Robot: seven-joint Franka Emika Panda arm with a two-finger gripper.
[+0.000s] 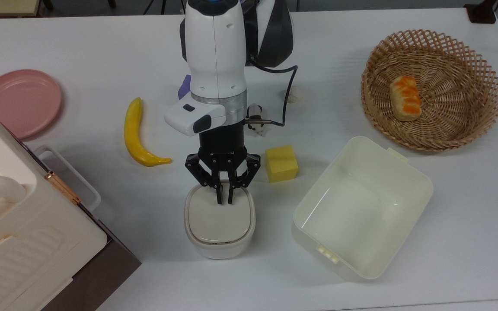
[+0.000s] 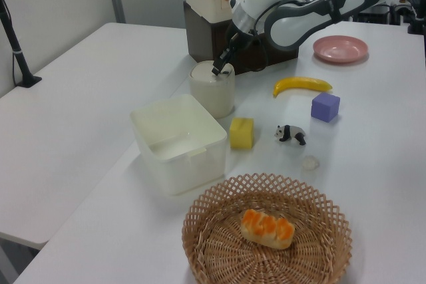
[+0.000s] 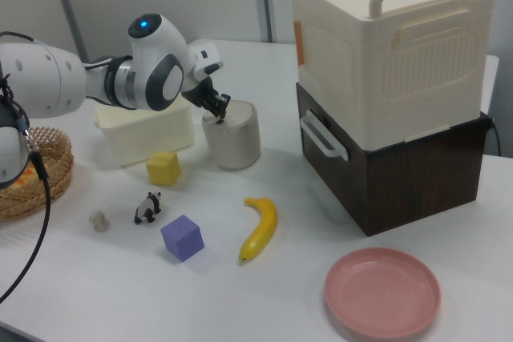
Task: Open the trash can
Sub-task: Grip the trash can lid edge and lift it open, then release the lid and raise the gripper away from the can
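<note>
White plastic makes up the largest thing we see, a latched box (image 1: pixel 24 233) on a dark base, well off to the top view's left of the fingers (image 1: pixel 219 195). Next, the wicker basket (image 1: pixel 469 65) sits far to the top view's upper right, the cream tub (image 1: pixel 409 172) nearer on the top view's right. We find the trash can (image 1: pixel 219 242) directly beneath the gripper (image 1: pixel 225 201), its lid down, fingertips clenched together and pressing near the lid's middle. A banana (image 1: pixel 136 134) lies to the top view's left, a yellow cube (image 1: pixel 281 163) just right.
</note>
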